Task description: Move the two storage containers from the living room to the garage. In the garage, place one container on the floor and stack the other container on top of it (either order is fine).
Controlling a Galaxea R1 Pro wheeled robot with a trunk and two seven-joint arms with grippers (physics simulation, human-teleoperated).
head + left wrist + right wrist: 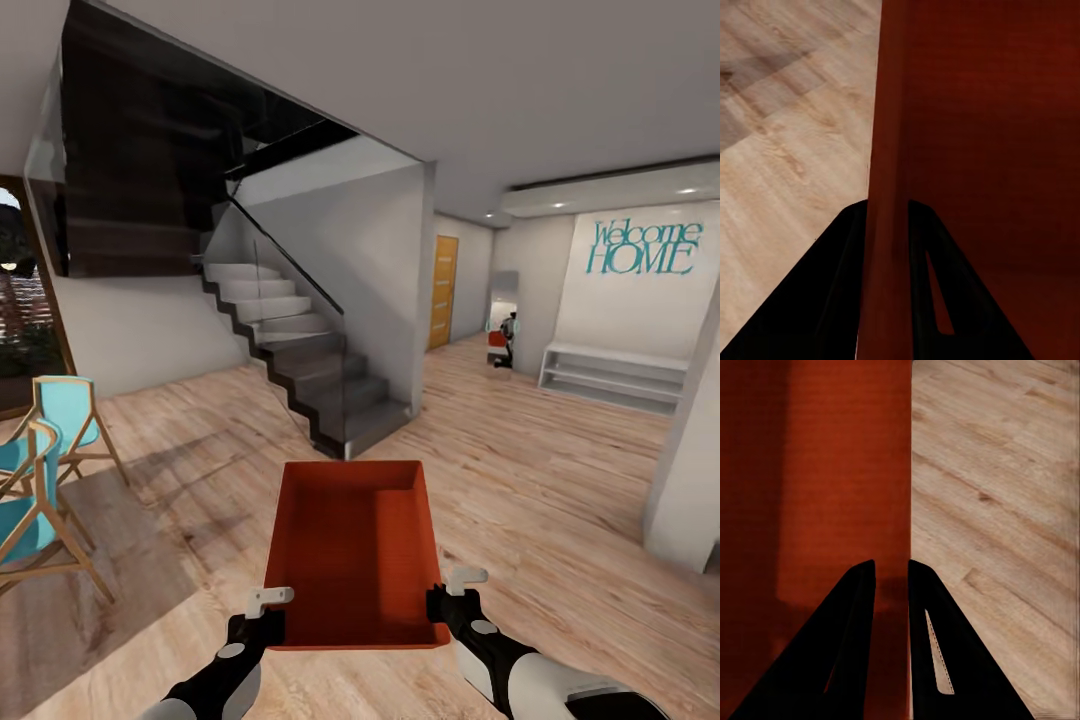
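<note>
Both jaws clamped on one container, carried through the hallway

The left gripper (886,214) pinches the container's left wall between its closed jaws, and the right gripper (891,574) does the same on the right wall. The storage container (352,550) hangs level between them, straight ahead of the trunk, its long axis pointing away from the robot and neither arm nearer. It rides above the wood-plank floor (540,480), short of the staircase (300,350). Judging by the planks, the garage is not yet reached.
</note>
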